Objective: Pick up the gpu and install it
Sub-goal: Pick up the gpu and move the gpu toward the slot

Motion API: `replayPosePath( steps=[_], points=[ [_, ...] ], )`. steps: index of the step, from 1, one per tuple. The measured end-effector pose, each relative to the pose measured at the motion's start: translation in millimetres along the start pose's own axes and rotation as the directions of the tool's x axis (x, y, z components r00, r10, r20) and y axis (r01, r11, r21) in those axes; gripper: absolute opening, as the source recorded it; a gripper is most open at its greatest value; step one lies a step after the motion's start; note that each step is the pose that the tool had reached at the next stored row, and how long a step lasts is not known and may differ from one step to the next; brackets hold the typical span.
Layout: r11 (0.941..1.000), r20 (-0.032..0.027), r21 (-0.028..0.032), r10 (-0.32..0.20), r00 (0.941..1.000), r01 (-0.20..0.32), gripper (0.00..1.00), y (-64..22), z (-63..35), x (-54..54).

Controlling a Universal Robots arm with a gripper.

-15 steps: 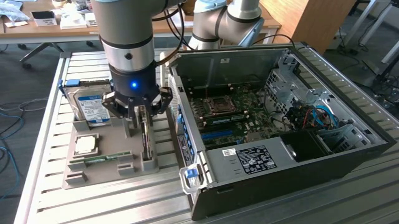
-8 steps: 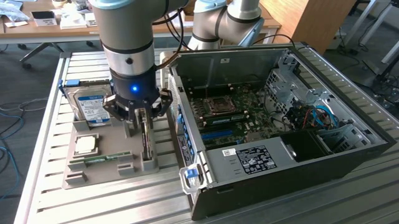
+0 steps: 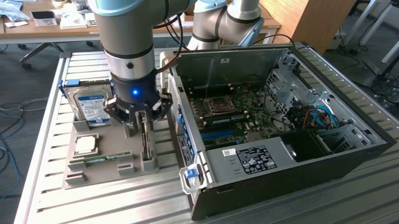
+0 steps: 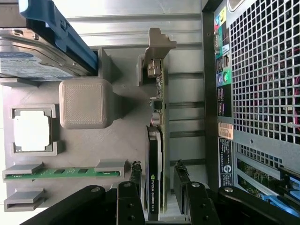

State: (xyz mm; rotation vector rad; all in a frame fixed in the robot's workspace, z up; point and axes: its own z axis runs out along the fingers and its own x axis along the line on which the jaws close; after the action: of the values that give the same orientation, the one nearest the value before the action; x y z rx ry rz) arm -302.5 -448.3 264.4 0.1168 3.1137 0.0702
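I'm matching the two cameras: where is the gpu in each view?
Exterior view: the gpu stands on edge in the tray, under the gripper, to the exterior view's left of the case.
Wrist view: the gpu stands on edge, with the gripper open around it.
Shared landmark: the hard drive.

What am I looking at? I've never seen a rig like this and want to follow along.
This is one robot arm with a gripper. One picture comes from a camera off the arm, the other from its wrist. On the metal table a grey holder carries a hard drive, a processor, a memory stick and the gpu, standing on edge; an opened computer case lies beside it. The gripper is open, fingers either side of the gpu, holding nothing.
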Motion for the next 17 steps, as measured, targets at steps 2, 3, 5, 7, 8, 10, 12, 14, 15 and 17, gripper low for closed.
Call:
replayPosePath(
  steps=[2, 3, 5, 7, 8, 10, 12, 14, 15, 17],
  points=[
    [1.0000, 0.0001, 0.0000, 0.000, 1.0000, 0.000, 0.42, 0.1, 0.5, -0.8],
    [1.0000, 0.0001, 0.0000, 0.000, 1.0000, 0.000, 0.42, 0.1, 0.8, -0.9],
    [1.0000, 0.0001, 0.0000, 0.000, 1.0000, 0.000, 0.42, 0.0, 2.5, -1.0],
    [1.0000, 0.0001, 0.0000, 0.000, 1.0000, 0.000, 0.42, -0.1, 4.8, -1.0],
    [1.0000, 0.0001, -0.0001, 0.000, 1.0000, 0.000, 0.42, -0.2, 6.0, -1.0],
    [1.0000, 0.0000, 0.0000, 0.000, 1.0000, 0.000, 0.42, -0.2, 8.0, -1.0],
    [1.0000, -0.0001, 0.0001, 0.000, 1.0000, 0.000, 0.42, 0.1, 9.2, -0.9],
    [1.0000, 0.0000, 0.0000, 0.000, 1.0000, 0.000, 0.42, 1.1, 9.8, -0.8],
    [1.0000, 0.0000, 0.0000, 0.000, 1.0000, 0.000, 0.42, 1.9, 10.0, -0.7],
    [1.0000, -0.0001, 0.0001, 0.000, 1.0000, 0.000, 0.42, 3.7, 10.6, -0.5]
  ],
)
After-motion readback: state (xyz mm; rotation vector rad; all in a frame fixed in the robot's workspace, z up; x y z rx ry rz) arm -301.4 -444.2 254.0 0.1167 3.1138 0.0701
